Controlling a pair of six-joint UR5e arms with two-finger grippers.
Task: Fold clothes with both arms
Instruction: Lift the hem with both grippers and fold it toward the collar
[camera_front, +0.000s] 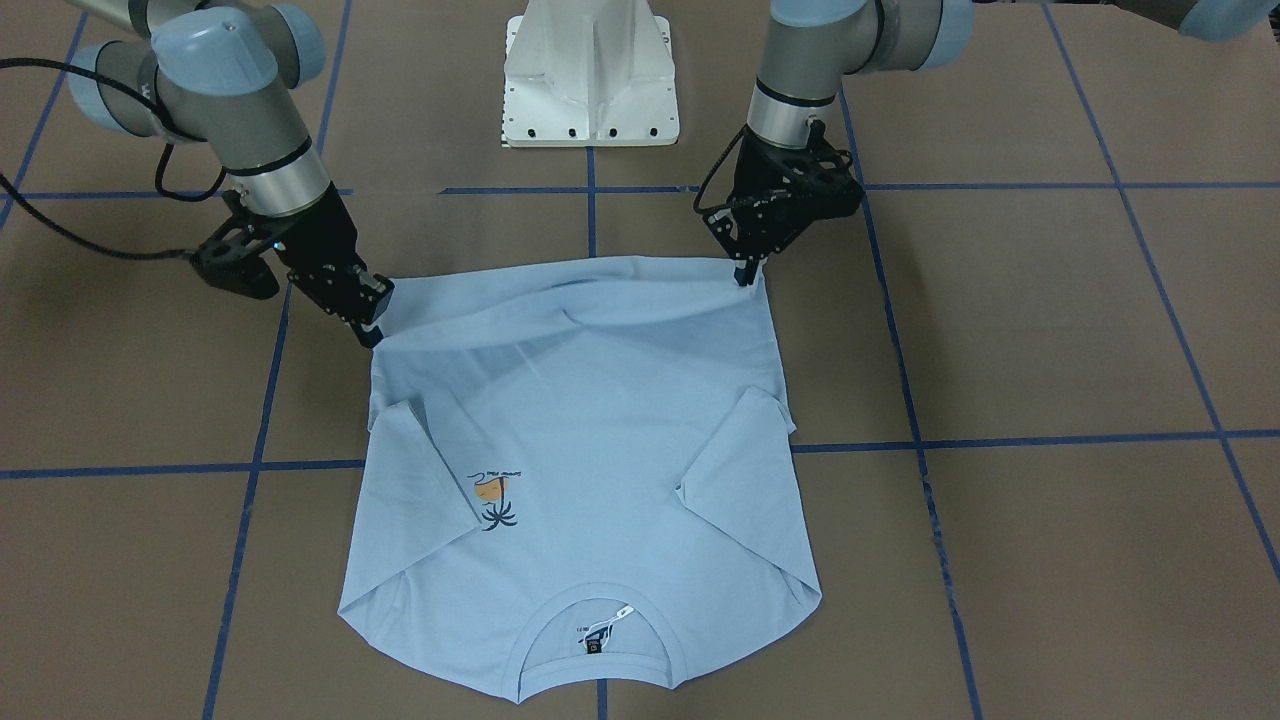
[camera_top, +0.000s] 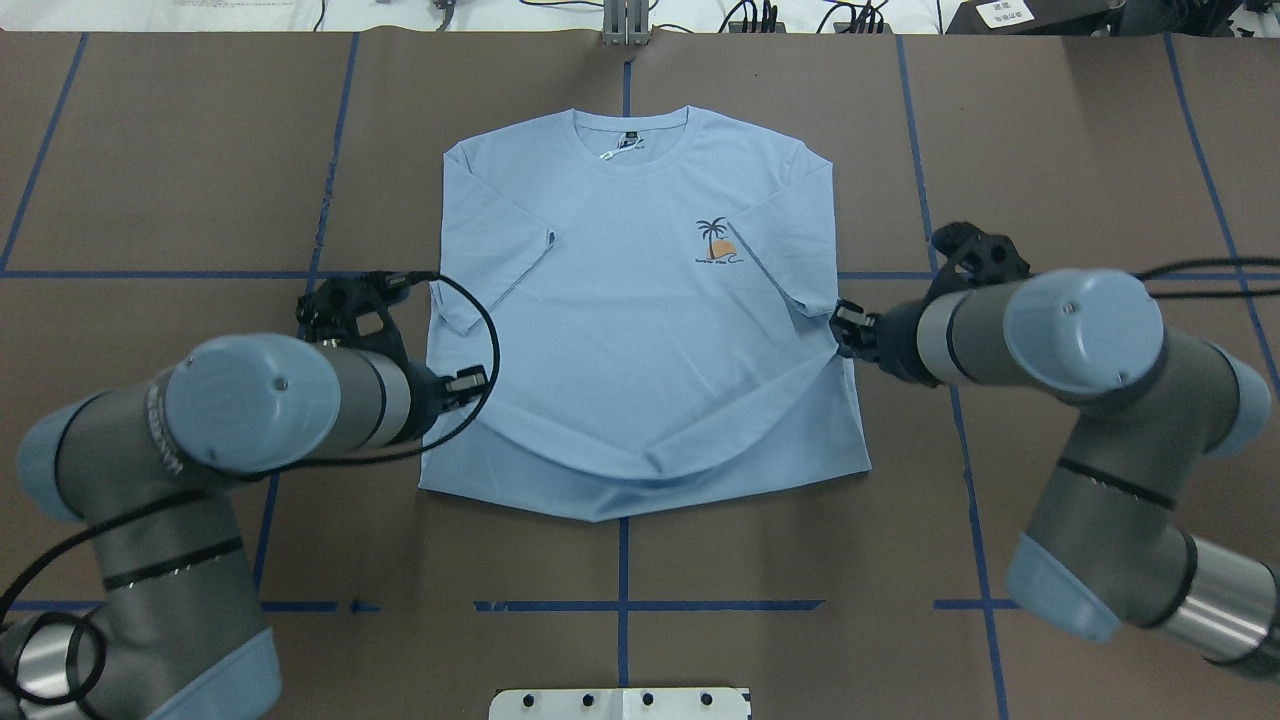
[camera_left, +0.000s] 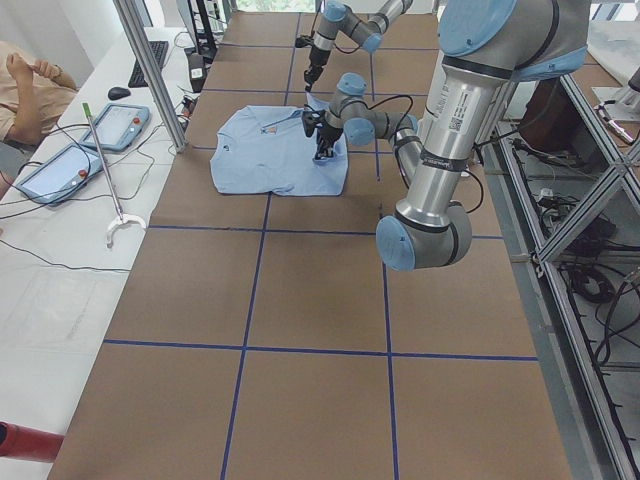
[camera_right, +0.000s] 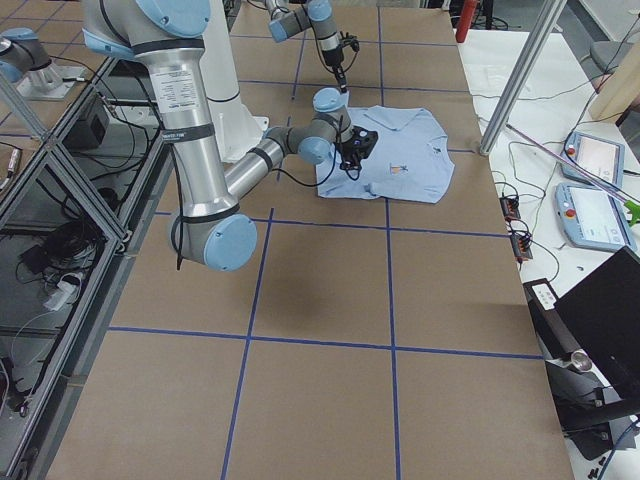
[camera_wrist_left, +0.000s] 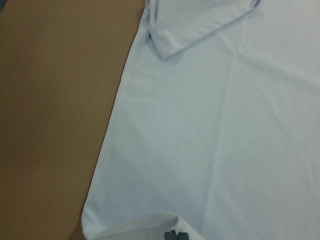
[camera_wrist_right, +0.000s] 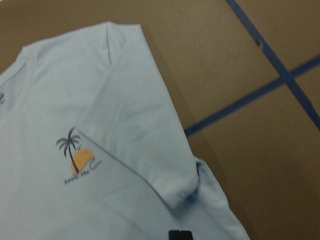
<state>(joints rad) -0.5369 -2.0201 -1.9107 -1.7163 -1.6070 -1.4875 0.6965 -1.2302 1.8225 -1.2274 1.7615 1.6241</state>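
Note:
The light blue T-shirt (camera_front: 600, 420) lies face up on the brown table with both sleeves folded inward. Its collar (camera_top: 630, 140) points away from the robot, and the palm-tree print (camera_top: 717, 243) shows on the chest. My left gripper (camera_front: 746, 272) is shut on one hem corner, my right gripper (camera_front: 368, 328) on the other. Both corners are raised off the table and drawn over the lower body of the shirt, so the hem sags in a curve between them (camera_top: 640, 470). The left wrist view shows cloth (camera_wrist_left: 210, 130) bunched at the fingertips. The right wrist view shows the folded sleeve (camera_wrist_right: 140, 135) and the print (camera_wrist_right: 75, 155).
The white pedestal base (camera_front: 590, 80) stands behind the shirt on the robot's side. Blue tape lines (camera_top: 622, 560) cross the brown table. A side table with tablets (camera_left: 120, 125), a metal post (camera_left: 150, 70) and a seated person (camera_left: 25, 90) lies beyond the far edge.

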